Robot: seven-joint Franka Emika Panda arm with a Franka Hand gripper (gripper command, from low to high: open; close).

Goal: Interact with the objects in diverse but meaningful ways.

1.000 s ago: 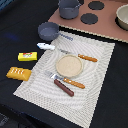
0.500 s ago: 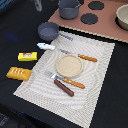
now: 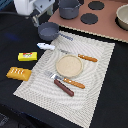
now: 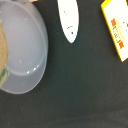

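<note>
In the exterior view, the gripper point(image 3: 36, 19) hangs near the view's upper left, above the dark table point(image 3: 15, 40) and just beside the small grey pan point(image 3: 48, 31), whose handle runs off toward the view's right onto the striped placemat point(image 3: 95, 75). Below the pan lies the white object point(image 3: 46, 46), its long axis roughly level across the view, and beside it, toward the view's left, the yellow box point(image 3: 27, 56); the orange bread loaf point(image 3: 18, 73) sits lower still. The tan plate point(image 3: 68, 65), the orange-handled cutlery point(image 3: 87, 58) and the brown sausage point(image 3: 63, 87) rest on the mat, well apart from the arm. The fingers stand wide open. In the wrist view, no fingers show at all; the camera looks down on the pan point(image 4: 20, 50), the white object and the box point(image 4: 116, 30), with the white object between the other two. Judged from this, the pan and white object are the nearest candidates, and any grasp of the white object would need the jaws set across its narrow width.
</note>
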